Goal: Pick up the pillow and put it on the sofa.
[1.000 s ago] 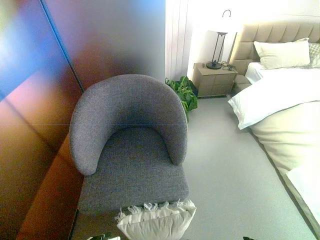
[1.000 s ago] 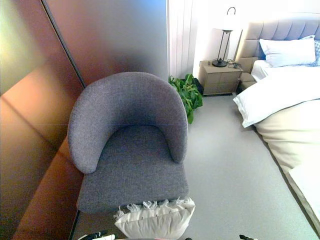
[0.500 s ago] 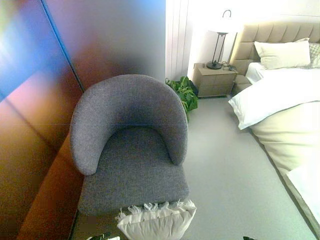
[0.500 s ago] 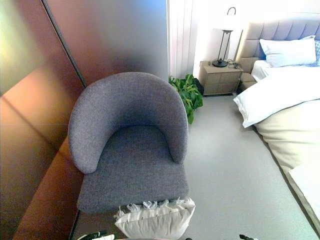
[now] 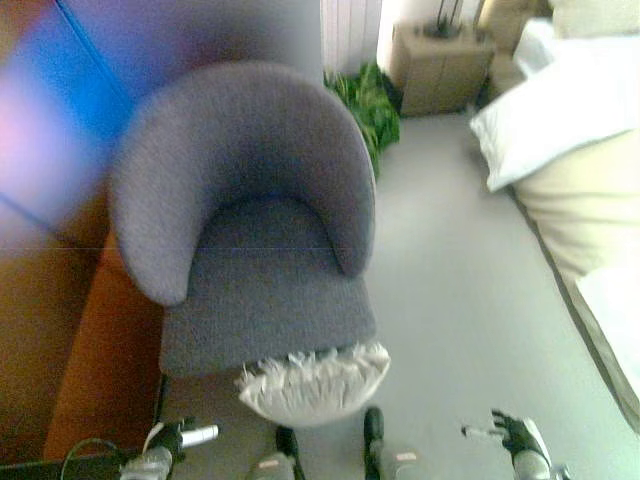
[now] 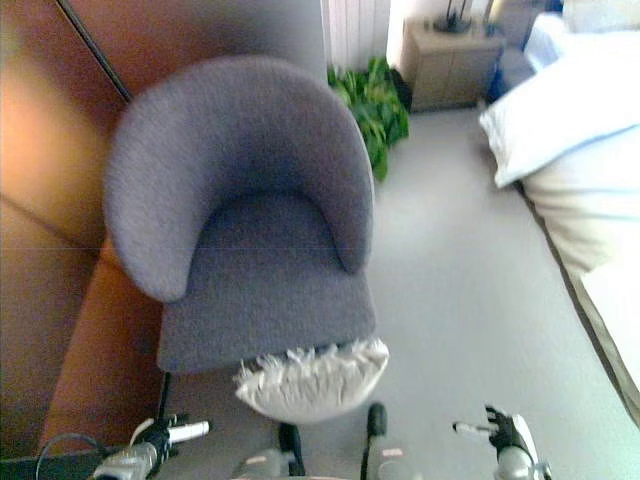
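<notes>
1. The left hand (image 6: 165, 434) sits low at the bottom edge, fingers straight and pointing right, holding nothing.
2. The right hand (image 6: 505, 432) is low too, fingers spread loosely, empty.
3. Between and just ahead of both hands, the white fringed pillow (image 6: 312, 378) lies on the floor against the front of the grey round-backed fabric sofa (image 6: 250, 220).

Pillow (image 5: 314, 382): off-white, plump, fringed along its top edge, lying on the floor (image 5: 450, 320) right against the front edge of the sofa (image 5: 255, 230). Sofa: grey fabric, tub-shaped, with a curved back, seat bare, standing just ahead of me.
</notes>
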